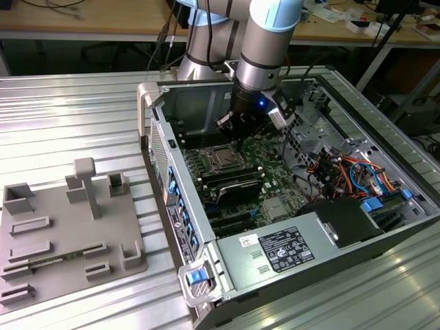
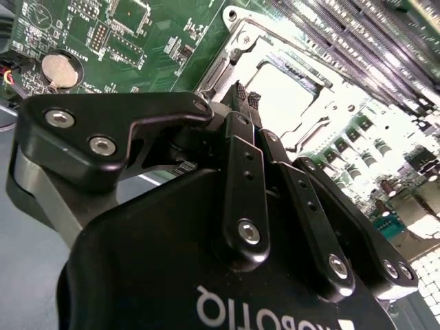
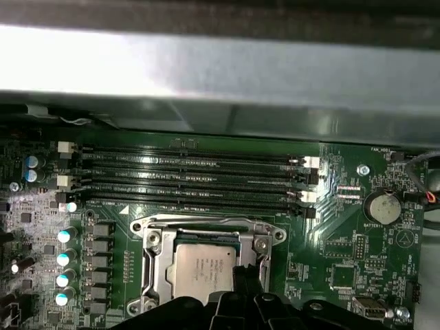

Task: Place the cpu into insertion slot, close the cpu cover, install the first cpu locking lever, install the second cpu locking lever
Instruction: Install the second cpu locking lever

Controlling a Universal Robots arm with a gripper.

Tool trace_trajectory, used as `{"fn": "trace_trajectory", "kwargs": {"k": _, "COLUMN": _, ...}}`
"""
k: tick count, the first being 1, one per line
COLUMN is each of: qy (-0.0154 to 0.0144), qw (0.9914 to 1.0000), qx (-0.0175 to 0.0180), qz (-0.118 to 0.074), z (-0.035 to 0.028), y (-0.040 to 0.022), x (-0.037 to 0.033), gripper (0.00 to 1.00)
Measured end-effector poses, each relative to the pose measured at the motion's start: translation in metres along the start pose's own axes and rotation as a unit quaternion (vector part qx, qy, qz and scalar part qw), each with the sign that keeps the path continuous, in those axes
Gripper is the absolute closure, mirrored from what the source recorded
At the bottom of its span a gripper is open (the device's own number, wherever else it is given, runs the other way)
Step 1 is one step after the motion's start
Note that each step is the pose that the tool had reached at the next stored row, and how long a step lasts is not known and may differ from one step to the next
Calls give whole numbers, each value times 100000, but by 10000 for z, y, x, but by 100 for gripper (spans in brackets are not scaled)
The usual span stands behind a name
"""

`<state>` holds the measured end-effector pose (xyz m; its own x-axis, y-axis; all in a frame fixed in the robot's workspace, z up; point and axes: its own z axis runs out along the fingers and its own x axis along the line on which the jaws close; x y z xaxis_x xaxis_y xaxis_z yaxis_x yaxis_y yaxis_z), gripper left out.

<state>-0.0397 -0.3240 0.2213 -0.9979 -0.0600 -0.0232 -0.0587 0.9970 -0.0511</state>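
Silver-grey square cpu [image 3: 203, 269] seated flat in the insertion slot [image 3: 157, 237] on the green board [image 3: 344, 240], framed by the lowered metal cpu cover [image 3: 206, 227]. Black fingers [image 2: 246, 172] pinched together, nothing seen between them, tips poised at one cpu edge; contact impossible to tell.

a lab: cluttered workbench [image 1: 103, 17] behind an open computer case [image 1: 180, 237].
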Motion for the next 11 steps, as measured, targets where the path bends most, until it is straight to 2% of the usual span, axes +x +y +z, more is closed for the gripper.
{"fn": "trace_trajectory", "kwargs": {"k": 6, "qy": 18, "qw": 100000, "qx": 185, "qz": -2, "z": 7, "y": -131, "x": 7, "gripper": 89}}
{"fn": "trace_trajectory", "kwargs": {"k": 7, "qy": 27, "qw": 99999, "qx": 316, "qz": -3, "z": 8, "y": -156, "x": 0, "gripper": 89}}
{"fn": "trace_trajectory", "kwargs": {"k": 11, "qy": 62, "qw": 99997, "qx": 778, "qz": -14, "z": 10, "y": -184, "x": -69, "gripper": 89}}
